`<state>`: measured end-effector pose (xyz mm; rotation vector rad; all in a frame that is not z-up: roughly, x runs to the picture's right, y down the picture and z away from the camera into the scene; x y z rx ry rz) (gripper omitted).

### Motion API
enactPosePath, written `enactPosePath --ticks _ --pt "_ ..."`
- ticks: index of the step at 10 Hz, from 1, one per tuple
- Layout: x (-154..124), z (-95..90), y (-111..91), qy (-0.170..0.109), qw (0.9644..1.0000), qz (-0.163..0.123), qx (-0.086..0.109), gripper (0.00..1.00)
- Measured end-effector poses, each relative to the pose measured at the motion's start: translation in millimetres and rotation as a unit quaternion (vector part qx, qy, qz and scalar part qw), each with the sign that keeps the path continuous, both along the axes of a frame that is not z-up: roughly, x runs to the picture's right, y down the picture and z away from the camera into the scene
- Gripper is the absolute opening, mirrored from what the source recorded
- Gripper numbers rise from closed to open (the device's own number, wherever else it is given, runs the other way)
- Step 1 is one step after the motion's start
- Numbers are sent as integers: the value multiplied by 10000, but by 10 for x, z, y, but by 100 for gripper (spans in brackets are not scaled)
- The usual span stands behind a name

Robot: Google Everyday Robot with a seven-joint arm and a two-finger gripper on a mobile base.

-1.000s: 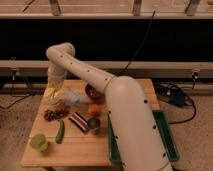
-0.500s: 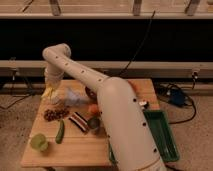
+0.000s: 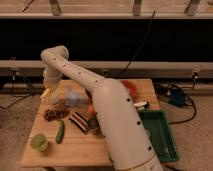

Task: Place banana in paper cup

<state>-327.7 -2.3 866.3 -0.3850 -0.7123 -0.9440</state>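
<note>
My gripper (image 3: 48, 90) hangs at the end of the white arm over the far left corner of the wooden table (image 3: 75, 150). The yellow banana (image 3: 45, 94) shows at its tip, and the gripper is opening well above the table. The white paper cup (image 3: 54, 99) is only partly seen, just below and right of the gripper, mostly hidden behind the wrist.
A pale crumpled bag (image 3: 75, 96), a dark brown cluster (image 3: 55, 114), a striped packet (image 3: 79, 121), a dark green cucumber (image 3: 60, 131) and a light green cup (image 3: 39, 142) lie on the left half. A red bowl (image 3: 131, 88) is at the back right, and a green tray (image 3: 161, 135) is at the right edge.
The arm has swung a little left. The gripper and the yellow banana have moved a little down and left with it.
</note>
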Motion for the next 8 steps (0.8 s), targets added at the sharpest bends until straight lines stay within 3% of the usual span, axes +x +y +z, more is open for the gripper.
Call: enactPosePath --ticks 5,8 --pt "58 -23 8 81 9999 -90 51 80" --pt "373 -121 -88 185 9995 -20 239 80"
